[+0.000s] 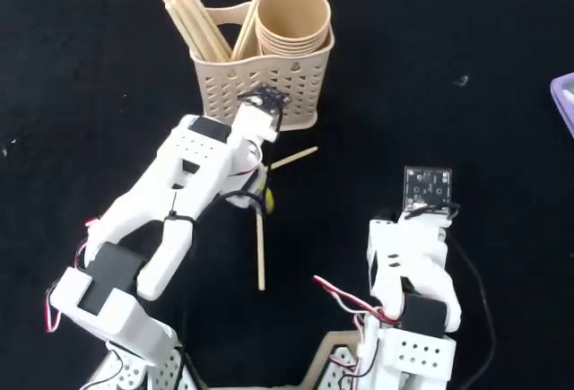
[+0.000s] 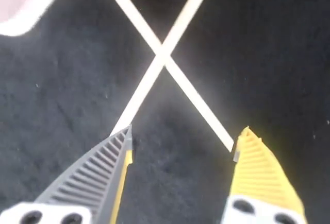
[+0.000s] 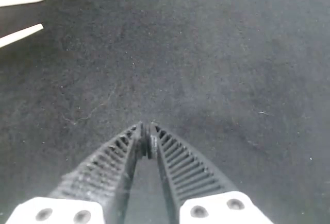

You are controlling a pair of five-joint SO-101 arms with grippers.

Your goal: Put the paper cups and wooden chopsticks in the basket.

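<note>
The left gripper [image 2: 187, 131] gapes wide and empty above two crossed chopsticks [image 2: 162, 56] lying just in front of the basket [image 1: 260, 85]. The basket holds one stack of paper cups [image 1: 291, 13] and a bundle of chopsticks [image 1: 193, 18]. The right gripper [image 3: 147, 131] is closed and empty.

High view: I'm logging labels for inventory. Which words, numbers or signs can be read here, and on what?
None legible. The basket, paper cups and chopsticks are plain; specks on the right arm's dark board are too small to read.
</note>
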